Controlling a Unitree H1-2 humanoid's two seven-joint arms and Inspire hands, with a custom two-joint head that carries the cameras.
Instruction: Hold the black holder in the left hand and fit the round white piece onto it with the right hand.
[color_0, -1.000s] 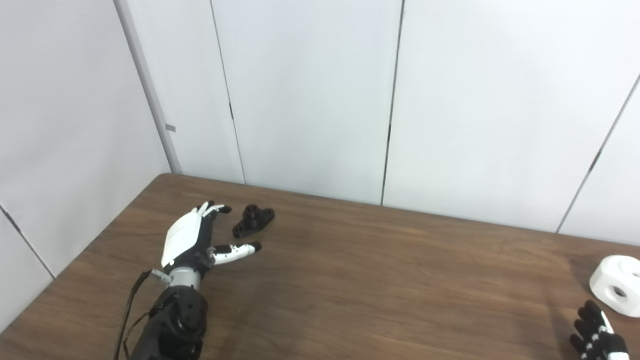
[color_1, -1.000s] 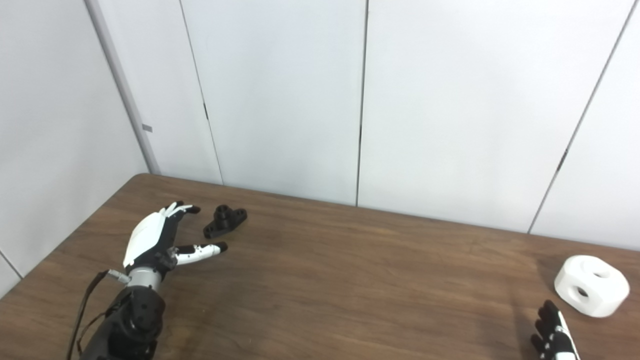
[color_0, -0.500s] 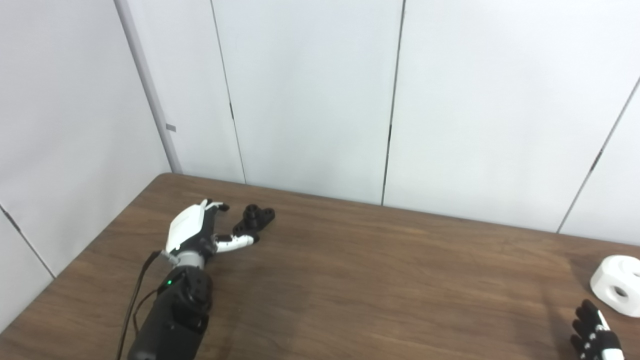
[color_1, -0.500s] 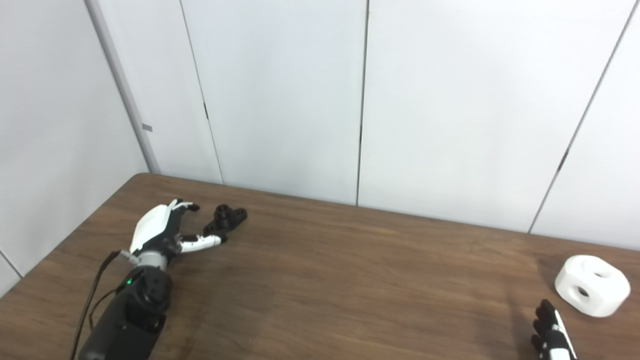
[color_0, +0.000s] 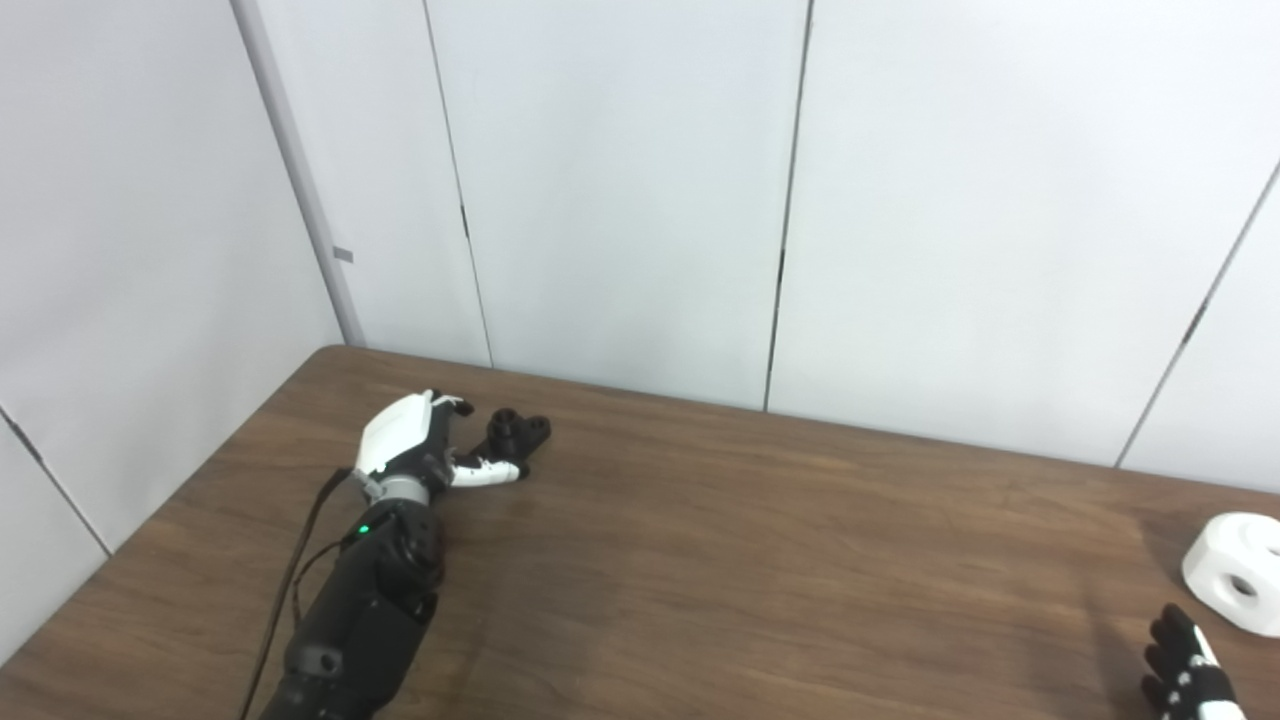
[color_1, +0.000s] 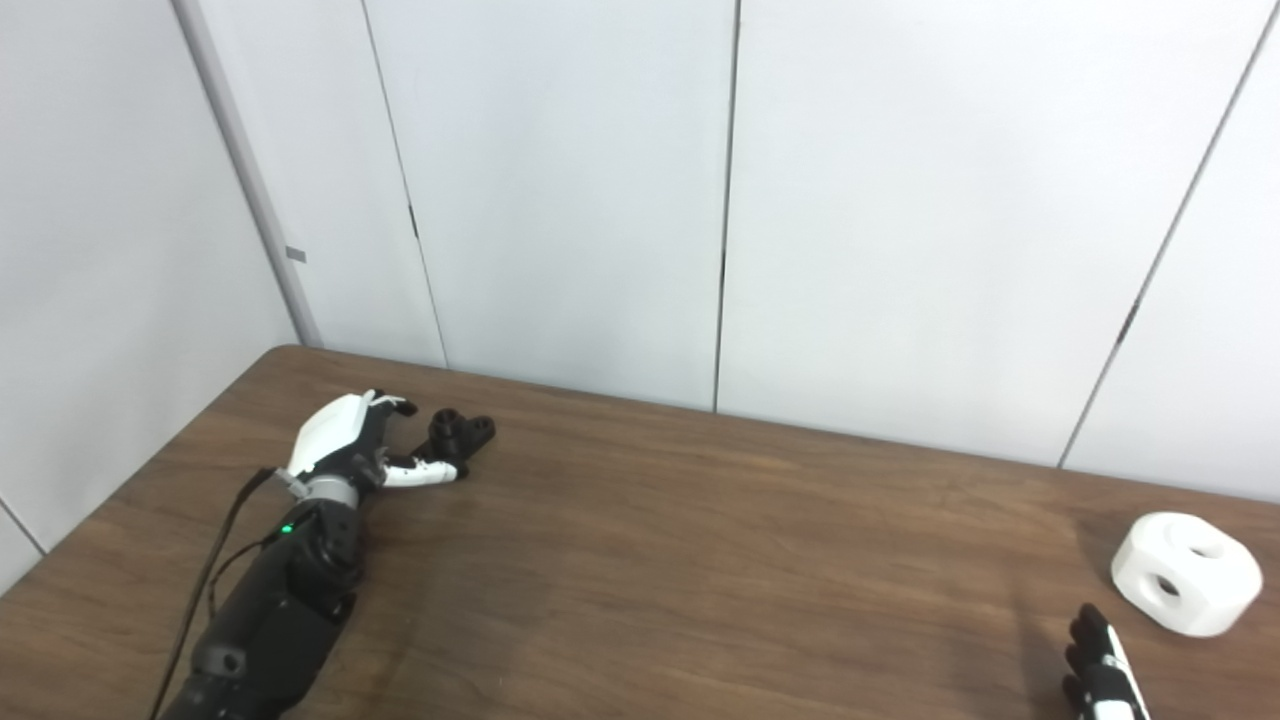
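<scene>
The left hand (color_0: 415, 447), fingers spread and gripping nothing, brackets the holder (color_0: 512, 437) lying near the bench's (color_0: 700, 560) far left corner, while the right hand (color_1: 1100, 675), fingers apart and empty, sits just short of the white piece (color_1: 1185, 572) near the right edge.

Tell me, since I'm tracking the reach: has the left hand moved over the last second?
Yes. The left hand has advanced toward the black holder, which has stayed put on the table; its thumb now lies against the holder's near side.

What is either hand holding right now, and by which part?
Nothing yet. The left hand reaches around the black holder, unclosed; the right hand sits short of the white piece.
</scene>
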